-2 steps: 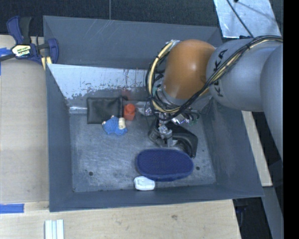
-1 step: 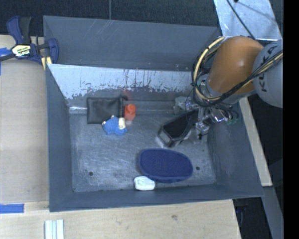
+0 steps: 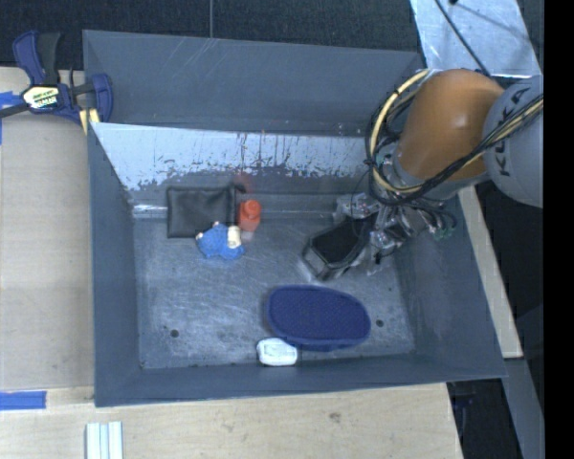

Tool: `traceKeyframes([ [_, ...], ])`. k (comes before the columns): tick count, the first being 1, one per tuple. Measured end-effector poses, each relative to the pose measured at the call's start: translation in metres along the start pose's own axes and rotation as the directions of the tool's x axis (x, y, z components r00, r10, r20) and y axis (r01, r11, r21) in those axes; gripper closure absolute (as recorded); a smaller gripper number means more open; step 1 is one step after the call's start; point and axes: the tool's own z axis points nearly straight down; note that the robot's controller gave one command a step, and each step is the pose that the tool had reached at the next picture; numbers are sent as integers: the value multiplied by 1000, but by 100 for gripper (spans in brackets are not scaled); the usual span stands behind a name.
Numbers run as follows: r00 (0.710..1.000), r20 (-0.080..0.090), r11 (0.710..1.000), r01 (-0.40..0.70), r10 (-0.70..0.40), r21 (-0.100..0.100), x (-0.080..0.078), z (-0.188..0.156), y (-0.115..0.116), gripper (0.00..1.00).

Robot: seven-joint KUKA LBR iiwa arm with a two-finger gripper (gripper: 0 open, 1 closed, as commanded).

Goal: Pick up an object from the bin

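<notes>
My gripper [image 3: 378,235] hangs low at the right side of the bin, under the arm's orange cover. Right against its left side lies a black flat block [image 3: 333,246], tilted, with a pale edge along its lower side. Whether the gripper has hold of that block I cannot make out. A dark blue oval pad [image 3: 318,316] lies on the bin floor just in front of the gripper, apart from it.
At the back left lie a black rectangular pad [image 3: 196,211], a small orange cylinder [image 3: 250,213] and a blue toy with white and yellow parts [image 3: 218,243]. A small white piece [image 3: 277,353] rests by the front wall, touching the oval pad.
</notes>
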Motion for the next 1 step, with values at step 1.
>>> traceKeyframes([
  [1,999,7,999,50,-50,3,1,-121,1,100],
])
